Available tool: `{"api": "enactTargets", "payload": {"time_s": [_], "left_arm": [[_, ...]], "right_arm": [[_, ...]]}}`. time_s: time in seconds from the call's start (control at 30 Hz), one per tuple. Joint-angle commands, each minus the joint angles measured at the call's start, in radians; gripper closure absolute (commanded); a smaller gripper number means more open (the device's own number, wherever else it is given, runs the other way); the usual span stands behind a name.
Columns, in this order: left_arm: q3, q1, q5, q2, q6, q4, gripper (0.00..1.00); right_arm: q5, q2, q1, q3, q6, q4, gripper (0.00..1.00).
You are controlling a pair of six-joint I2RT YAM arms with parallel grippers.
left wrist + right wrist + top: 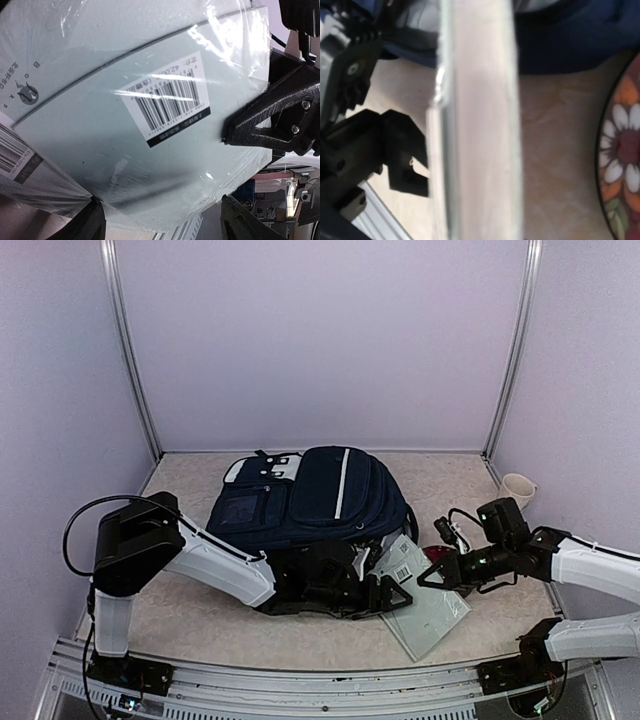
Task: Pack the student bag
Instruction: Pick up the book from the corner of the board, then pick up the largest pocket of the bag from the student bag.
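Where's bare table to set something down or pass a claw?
Free: back-left corner between student bag and wall; strip between bag and cup; near edge beside the left arm. Crowded: bag's front right, where left claw and right claw meet the wrapped books.

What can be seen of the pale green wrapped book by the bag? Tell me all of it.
The book is a thin, pale green rectangle sealed in glossy, crinkled clear wrap. It carries a white barcode sticker with a black strip. It is held up slantwise at the near right corner of the student bag. The right gripper has a finger on its right edge. The open left gripper sits at its left edge.
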Motion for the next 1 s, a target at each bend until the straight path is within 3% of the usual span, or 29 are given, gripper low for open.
{"api": "enactTargets", "payload": {"time_s": [0.0, 0.1, 0.33, 0.57, 0.77, 0.97], "left_arm": [[-0.032, 0.021, -0.089, 0.006, 0.054, -0.047, 0.23], [-0.035, 0.000, -0.117, -0.056, 0.127, -0.067, 0.23], [-0.001, -0.164, -0.263, -0.280, 0.585, -0.226, 0.13], [0.114, -0.165, -0.378, -0.391, 0.827, -0.424, 0.10], [0.382, -0.137, -0.820, -0.251, 0.957, -0.750, 0.01], [0.668, -0.086, -1.035, 0.008, 1.007, -1.045, 0.01]], "right_arm": [[-0.115, -0.028, 0.012, 0.005, 0.062, 0.073, 1.00], [-0.062, -0.048, 0.012, 0.051, 0.056, -0.016, 1.00], [0.149, -0.129, 0.011, 0.280, 0.024, -0.271, 1.00], [0.359, -0.185, 0.011, 0.447, 0.003, -0.464, 1.00], [0.544, -0.259, 0.010, 0.524, 0.027, -0.540, 1.00], [0.573, -0.281, 0.010, 0.539, 0.027, -0.563, 1.00]]}}
